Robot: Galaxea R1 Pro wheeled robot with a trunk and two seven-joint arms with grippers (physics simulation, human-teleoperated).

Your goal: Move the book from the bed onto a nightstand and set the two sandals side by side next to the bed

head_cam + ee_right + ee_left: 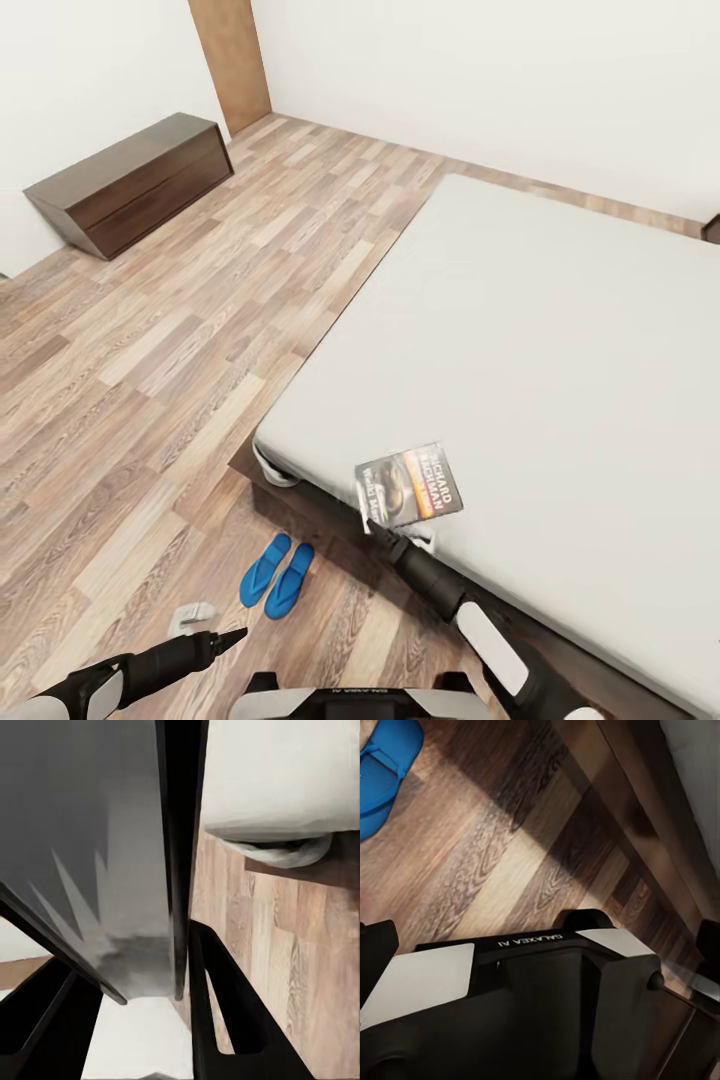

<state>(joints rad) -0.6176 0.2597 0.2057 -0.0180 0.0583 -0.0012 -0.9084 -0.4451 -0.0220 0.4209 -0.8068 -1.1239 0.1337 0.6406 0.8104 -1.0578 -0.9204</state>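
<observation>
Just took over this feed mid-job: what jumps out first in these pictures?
The book stands out first, clamped in the right pincer at the near edge of the bed, close to the mattress corner. Next, the two blue sandals lie side by side on the floor beside that corner. A long dark bench sits against the far wall.

Two blue sandals (pixel 277 575) side by side on floor (pixel 150 350). One book (pixel 408 487). One bed (pixel 560 380). One long dark bench (pixel 130 183) by wall. Two robot arms: left pincer (pixel 222 637), right pincer (pixel 385 532).
</observation>
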